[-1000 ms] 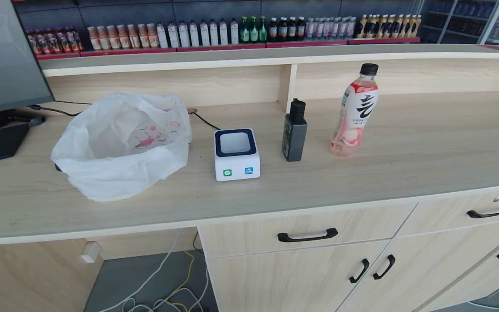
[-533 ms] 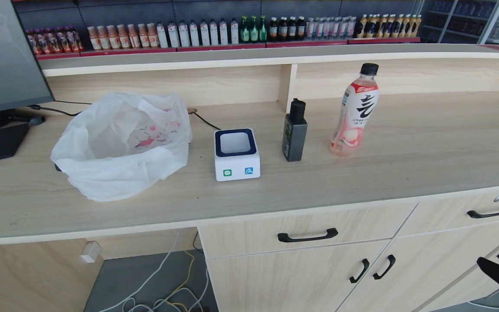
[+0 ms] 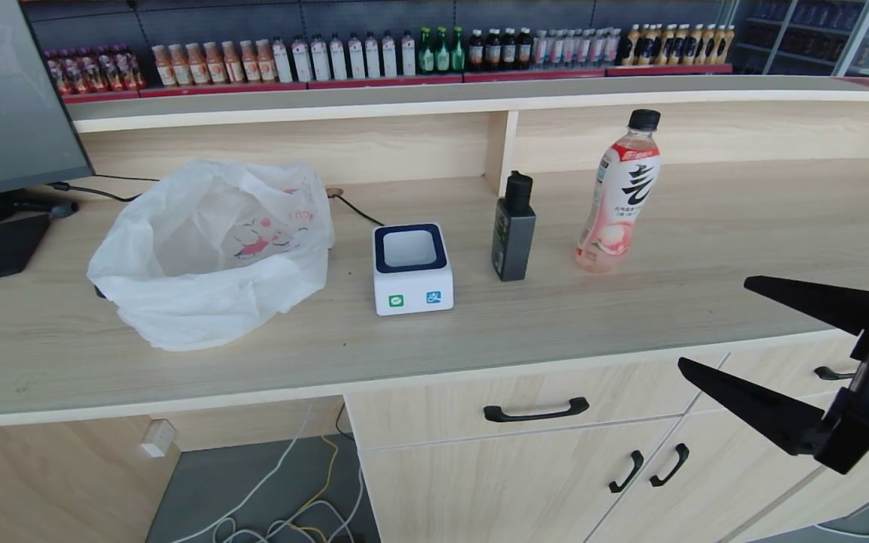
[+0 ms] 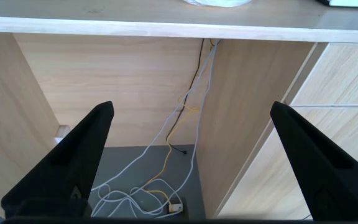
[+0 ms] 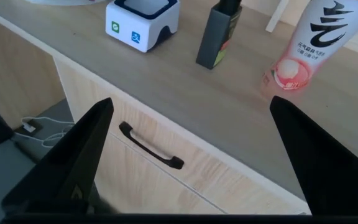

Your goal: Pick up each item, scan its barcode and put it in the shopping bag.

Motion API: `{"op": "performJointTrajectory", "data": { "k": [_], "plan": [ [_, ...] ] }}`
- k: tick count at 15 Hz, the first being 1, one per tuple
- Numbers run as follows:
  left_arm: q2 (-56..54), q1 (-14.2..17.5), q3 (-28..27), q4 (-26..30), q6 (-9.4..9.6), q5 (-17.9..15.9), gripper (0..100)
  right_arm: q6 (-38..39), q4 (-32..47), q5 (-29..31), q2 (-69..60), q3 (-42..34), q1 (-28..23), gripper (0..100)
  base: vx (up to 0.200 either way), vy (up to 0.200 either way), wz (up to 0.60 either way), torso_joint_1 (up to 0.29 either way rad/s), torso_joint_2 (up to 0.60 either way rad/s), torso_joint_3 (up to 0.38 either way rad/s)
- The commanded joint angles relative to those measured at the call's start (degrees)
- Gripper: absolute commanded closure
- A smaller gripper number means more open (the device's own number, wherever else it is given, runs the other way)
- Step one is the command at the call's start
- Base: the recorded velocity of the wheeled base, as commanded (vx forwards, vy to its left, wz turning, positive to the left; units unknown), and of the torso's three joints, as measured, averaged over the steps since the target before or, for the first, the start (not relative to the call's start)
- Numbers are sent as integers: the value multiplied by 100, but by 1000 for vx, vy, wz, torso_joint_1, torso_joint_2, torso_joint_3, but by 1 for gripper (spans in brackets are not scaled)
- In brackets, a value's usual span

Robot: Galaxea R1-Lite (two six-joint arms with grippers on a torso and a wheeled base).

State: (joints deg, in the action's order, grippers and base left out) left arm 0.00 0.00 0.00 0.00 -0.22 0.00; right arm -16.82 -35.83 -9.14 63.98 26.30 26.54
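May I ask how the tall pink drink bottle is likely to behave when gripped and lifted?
The pink bottle stands tall on a narrow base, so a nudge probably tips it. Its round, smooth body may slip or roll. It looks full, so probably weighty.

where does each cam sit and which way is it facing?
Head view: on the head, looking forward and down at counter, shopping bag, scanner, dark bottle, pink bottle; open right gripper lower right.
Left wrist view: left wrist, facing the counter's front and the cables beneath; open left gripper frames it.
Right wrist view: right wrist, looking down over the counter edge and a drawer handle; own fingers frame it.
Shared: head and right wrist both show scanner and both bottles.
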Motion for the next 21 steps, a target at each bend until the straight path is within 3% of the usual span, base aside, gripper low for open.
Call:
{"op": "performJointTrajectory", "data": {
  "k": [1,4,10,13,14,15,21],
  "plan": [
    [0,0,0,0,-4,0,0,65,-267,317,555,25,422,0,0,0,0,0,0,0],
    [0,0,0,0,-4,0,0,171,-495,949,651,-10,457,0,0,0,0,0,0,0],
    [0,-9,0,0,-4,0,0,294,-645,1538,906,86,624,0,0,0,0,0,0,0],
    [0,0,0,0,-4,0,0,478,-1568,2022,1548,297,677,0,0,0,0,0,0,0],
    [0,0,0,0,-4,0,0,610,-2104,2962,2057,570,906,0,0,0,0,0,0,0],
    [0,0,0,0,-4,0,0,839,-2323,3428,2409,789,1125,0,0,0,0,0,0,0],
    [0,0,0,0,-4,0,0,1656,-2605,3674,3587,1967,1205,0,0,0,0,0,0,0]
  ]
}}
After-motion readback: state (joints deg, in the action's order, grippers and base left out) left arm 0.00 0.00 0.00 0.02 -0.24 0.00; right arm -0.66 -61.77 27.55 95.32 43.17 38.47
